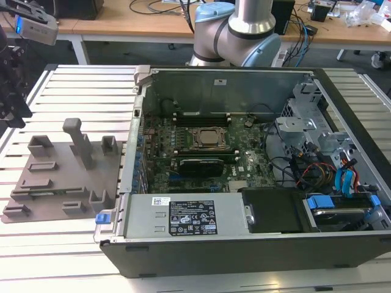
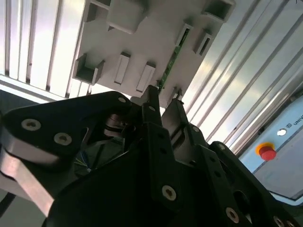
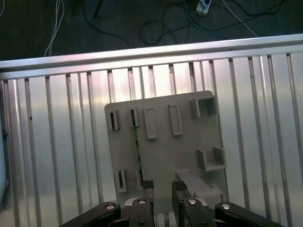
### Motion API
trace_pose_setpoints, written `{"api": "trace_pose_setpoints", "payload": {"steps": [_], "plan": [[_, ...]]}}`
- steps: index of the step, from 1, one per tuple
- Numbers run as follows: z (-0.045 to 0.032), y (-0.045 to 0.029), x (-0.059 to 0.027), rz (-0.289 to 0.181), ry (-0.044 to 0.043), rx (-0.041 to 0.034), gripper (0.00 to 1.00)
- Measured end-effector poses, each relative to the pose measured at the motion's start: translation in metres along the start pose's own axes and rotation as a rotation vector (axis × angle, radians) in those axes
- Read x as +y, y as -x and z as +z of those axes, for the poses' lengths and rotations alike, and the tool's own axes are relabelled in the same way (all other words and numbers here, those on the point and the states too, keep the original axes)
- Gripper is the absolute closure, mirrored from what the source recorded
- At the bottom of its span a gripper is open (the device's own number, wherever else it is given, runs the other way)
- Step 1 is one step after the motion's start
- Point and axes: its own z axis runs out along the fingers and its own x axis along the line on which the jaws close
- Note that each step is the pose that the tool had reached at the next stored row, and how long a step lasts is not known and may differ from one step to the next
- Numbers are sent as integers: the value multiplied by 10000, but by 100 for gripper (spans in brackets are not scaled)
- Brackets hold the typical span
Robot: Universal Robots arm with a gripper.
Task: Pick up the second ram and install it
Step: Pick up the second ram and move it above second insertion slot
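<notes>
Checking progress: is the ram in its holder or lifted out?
In: the ram stands on edge in a slot of the grey holder, and the open hand holds nothing.

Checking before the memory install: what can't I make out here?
Second ram: edge-on in both wrist views, chips unseen; gray tray hides its lower edge.
Its near end: behind a fingertip of the hand, second wrist view.
Memory slots: too small in the exterior view to tell which are filled.

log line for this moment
gripper: open, empty | ram: standing in tray slot, not grasped | position: gripper over tray, near ram end
</notes>
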Motion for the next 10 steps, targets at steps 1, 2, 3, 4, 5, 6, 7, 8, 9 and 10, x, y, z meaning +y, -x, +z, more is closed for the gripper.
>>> {"api": "trace_pose_setpoints", "payload": {"steps": [1, 2, 3, 4, 5, 6, 7, 8, 9, 10], "plan": [[4, -14, -1, -1, -3, -3, 70], [17, -95, -9, 1, -1, -1, 70], [64, -157, -18, -2, -3, -3, 70], [91, -166, -19, 0, -1, -1, 70], [118, -169, -20, 2, -2, -2, 70], [136, -170, -21, 2, -1, -1, 70], [182, -174, -23, 1, -1, -1, 70], [216, -175, -25, 0, 0, -1, 70], [271, -177, -27, -1, 0, -1, 70], [307, -177, -29, -1, 0, 0, 70]]}}
